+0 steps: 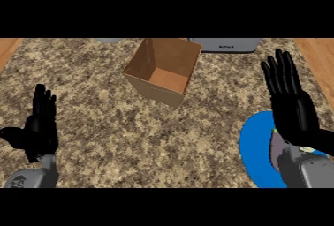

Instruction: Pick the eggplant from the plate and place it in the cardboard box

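A blue plate (253, 148) lies at the counter's lower right, largely covered by my right forearm. Only a small green-tipped bit of the eggplant (275, 131) peeks out beside my wrist; the rest is hidden. My right hand (291, 103) is open, fingers straight and pointing up, over the plate's far edge. An open cardboard box (163, 70) stands at the upper middle, turned at an angle, with nothing visible inside. My left hand (38, 128) rests open at the lower left, fingers up, well away from both.
A grey appliance (225, 45) sits at the counter's far edge behind the box, with another grey object (109, 40) to its left. Wooden floor (316, 57) shows beyond the speckled granite counter (130, 128) at both sides.
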Robot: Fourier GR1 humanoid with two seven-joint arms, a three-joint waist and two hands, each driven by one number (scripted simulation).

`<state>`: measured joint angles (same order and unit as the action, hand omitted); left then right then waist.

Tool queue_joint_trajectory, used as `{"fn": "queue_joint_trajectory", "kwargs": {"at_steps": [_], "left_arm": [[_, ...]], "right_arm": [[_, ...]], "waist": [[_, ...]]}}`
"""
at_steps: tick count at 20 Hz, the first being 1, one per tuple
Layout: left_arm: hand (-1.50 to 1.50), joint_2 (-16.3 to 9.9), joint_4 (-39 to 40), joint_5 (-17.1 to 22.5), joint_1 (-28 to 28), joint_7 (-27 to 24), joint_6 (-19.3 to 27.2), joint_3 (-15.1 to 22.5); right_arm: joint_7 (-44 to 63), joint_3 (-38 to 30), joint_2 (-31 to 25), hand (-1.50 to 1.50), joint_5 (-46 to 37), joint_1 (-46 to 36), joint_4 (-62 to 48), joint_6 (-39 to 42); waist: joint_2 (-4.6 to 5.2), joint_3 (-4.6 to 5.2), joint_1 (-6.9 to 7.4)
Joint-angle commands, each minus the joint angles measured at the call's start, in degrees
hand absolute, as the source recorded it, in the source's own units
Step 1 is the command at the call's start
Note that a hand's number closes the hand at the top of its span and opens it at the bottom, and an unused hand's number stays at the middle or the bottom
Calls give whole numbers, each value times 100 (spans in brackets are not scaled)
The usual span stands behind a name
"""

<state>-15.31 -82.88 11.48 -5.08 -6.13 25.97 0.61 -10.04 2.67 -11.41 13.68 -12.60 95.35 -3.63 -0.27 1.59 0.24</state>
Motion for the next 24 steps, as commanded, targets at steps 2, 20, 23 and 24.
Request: {"fn": "queue_joint_trajectory", "kwargs": {"at_steps": [2,20,23,24], "left_arm": [[0,-308,-132,-256,-114,-158,-611,451],[0,-910,-441,-752,-962,94,-2301,1656],[0,-1157,-450,-582,-1126,132,-2578,1443],[0,-1014,-357,-682,-1007,-21,-2462,1517]], "right_arm": [[1236,-762,-1071,-150,386,-493,-688,396],[1543,-111,-4445,-150,-589,-1332,-3920,4916],[2057,404,-4521,-150,-823,-1860,-3854,5548],[2083,523,-4460,-150,-866,-2069,-3912,5772]], "waist": [[53,-153,-33],[103,-173,199],[100,-163,310],[109,-160,330]]}}
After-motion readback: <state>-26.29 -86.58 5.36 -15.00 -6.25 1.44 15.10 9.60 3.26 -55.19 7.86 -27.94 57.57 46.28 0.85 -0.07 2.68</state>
